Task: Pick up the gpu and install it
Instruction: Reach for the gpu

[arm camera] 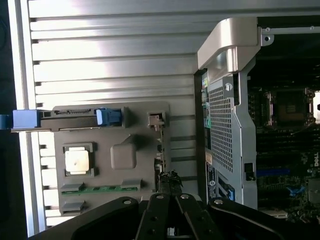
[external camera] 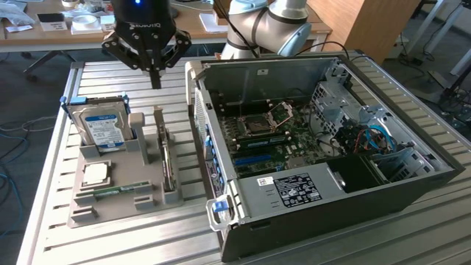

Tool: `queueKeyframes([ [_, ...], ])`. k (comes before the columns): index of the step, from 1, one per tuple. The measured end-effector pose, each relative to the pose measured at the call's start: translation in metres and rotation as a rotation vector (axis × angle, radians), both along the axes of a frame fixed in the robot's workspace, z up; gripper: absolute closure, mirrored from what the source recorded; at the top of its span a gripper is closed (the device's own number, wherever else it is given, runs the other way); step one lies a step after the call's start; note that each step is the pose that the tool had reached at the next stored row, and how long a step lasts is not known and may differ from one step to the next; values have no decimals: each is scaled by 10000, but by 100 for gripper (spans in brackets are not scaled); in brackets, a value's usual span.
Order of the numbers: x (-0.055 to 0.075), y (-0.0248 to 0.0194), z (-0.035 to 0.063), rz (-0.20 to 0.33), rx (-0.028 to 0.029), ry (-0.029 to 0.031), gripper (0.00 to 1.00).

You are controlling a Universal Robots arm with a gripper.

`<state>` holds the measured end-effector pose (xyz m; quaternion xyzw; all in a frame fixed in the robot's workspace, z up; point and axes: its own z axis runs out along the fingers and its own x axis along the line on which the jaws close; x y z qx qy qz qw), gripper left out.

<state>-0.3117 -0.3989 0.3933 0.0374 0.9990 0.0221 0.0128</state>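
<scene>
The gpu [external camera: 166, 160] stands thin and upright on its long edge in the slot of the grey holder [external camera: 110, 210] nearest the open computer case [external camera: 250, 212], its silver end bracket [external camera: 158, 118] rising at the far end.

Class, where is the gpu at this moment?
The gpu stands on edge at the tray's side toward the exterior view's right, between the hard drive and the open case.
</scene>
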Motion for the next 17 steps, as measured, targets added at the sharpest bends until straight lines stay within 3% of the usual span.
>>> queueKeyframes([
  [17,-226,0,0,2,0,0,89],
])
